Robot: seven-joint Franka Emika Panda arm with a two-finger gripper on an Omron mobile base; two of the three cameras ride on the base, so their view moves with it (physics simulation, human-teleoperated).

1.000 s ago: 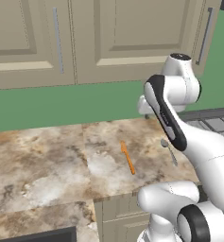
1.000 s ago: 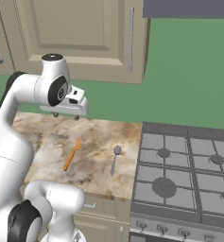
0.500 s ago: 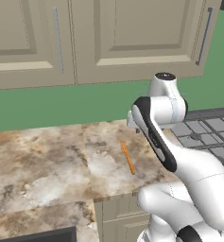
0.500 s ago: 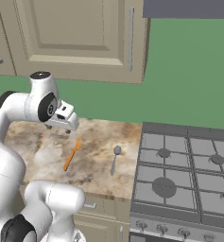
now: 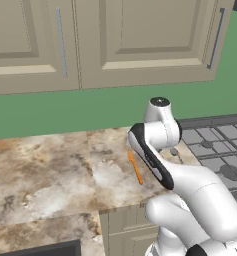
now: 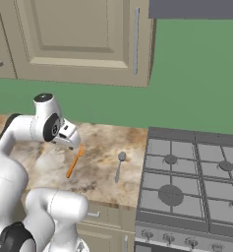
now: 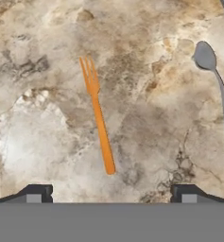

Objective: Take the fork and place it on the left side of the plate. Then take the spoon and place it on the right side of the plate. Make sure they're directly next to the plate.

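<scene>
- You are looking at the fork (image 7: pixel 97 119) lying flat on the marbled counter (image 5: pixel 45 170), tines pointing toward the green back wall (image 6: pixel 187 78) and handle toward the counter's front edge.
- Your gripper (image 7: pixel 109 196) is hanging above the fork with its jaws spread wide and nothing between them; in the hand view, one dark fingertip is showing on each side of the fork's handle end, and both are apart from it.
- In the right base view, the gripper (image 6: pixel 71 139) is sitting just over the fork's (image 6: pixel 74 161) tine end, not touching it.
- The spoon (image 7: pixel 215 83) is resting on the same counter, off to the fork's stove side, roughly parallel to it, bowl toward the wall; the two are lying well apart.
- In the right base view, the spoon (image 6: pixel 119 165) is lying between the fork and the stove (image 6: pixel 191 182), nearer the stove's edge.
- In the left base view, the fork (image 5: pixel 135 167) is showing just beside the arm's forearm, in the open.
- Beige wall cabinets (image 5: pixel 115 40) are hanging above the fork, over the green wall.
</scene>
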